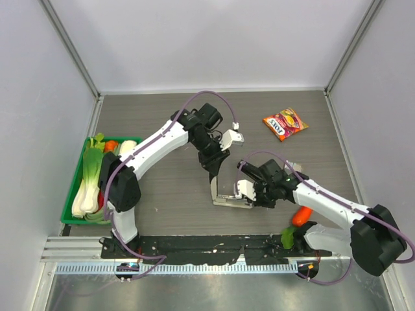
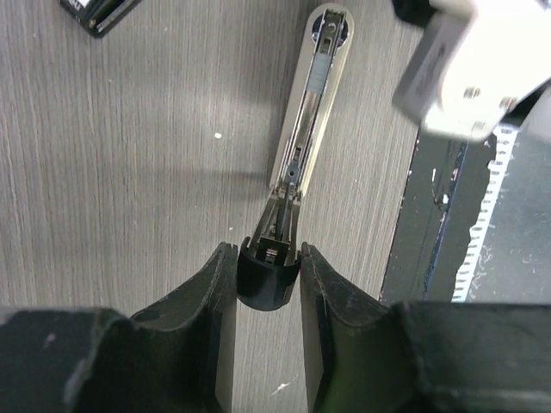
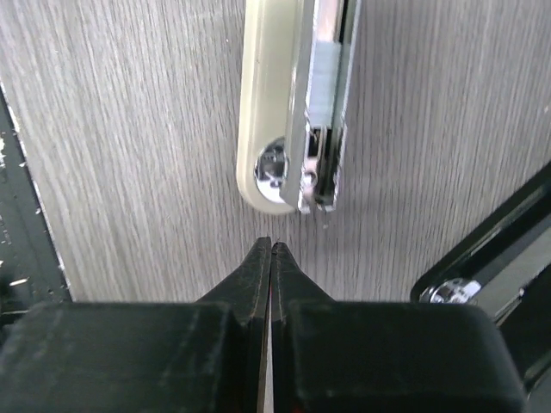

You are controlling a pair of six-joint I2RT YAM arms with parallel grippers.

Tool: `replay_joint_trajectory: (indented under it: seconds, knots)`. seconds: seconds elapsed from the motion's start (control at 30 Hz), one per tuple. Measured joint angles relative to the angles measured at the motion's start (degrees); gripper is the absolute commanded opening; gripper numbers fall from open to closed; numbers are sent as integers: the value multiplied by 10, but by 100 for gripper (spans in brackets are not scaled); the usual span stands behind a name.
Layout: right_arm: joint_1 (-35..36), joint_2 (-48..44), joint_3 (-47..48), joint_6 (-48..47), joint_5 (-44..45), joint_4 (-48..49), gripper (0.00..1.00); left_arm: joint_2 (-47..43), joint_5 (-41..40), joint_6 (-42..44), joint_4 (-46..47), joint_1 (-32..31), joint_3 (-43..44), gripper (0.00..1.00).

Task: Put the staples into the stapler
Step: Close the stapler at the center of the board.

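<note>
The cream stapler [image 1: 228, 201] lies opened in the middle of the table. Its chrome magazine [image 2: 312, 112] is exposed, and its lid's black-capped front end [image 2: 267, 284] is raised. My left gripper [image 2: 267, 251] is shut on that black cap [image 1: 212, 170]. A short grey strip that looks like staples [image 3: 325, 77] lies in the magazine channel. My right gripper [image 3: 271, 246] is shut with nothing between its fingers. It hovers just short of the stapler's front end [image 3: 275, 163], at the right of the stapler [image 1: 248, 192] in the top view.
A black stapler-like object [image 3: 486, 267] lies right of my right gripper; its corner shows in the left wrist view [image 2: 95, 13]. An orange-red snack packet [image 1: 285, 123] sits far right. A green tray [image 1: 70, 194] of vegetables stands at the left. A carrot [image 1: 300, 216] lies by the right arm's base.
</note>
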Motion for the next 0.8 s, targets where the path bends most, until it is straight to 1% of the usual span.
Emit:
replay_joint_trajectory:
  seconds: [0.2,0.4,0.57,0.8]
  knots:
    - [71,56,-8,4,57,64,3,31,3,-10,0,-14,34,0]
    - [129,83,-3,16,119,135,4,71,8,-17,-4,-28,51,0]
    - [146,93,-3,25,151,167,4,88,12,-26,-7,-39,54,0]
    - [148,86,-6,35,162,163,4,88,0,-45,6,-69,48,0]
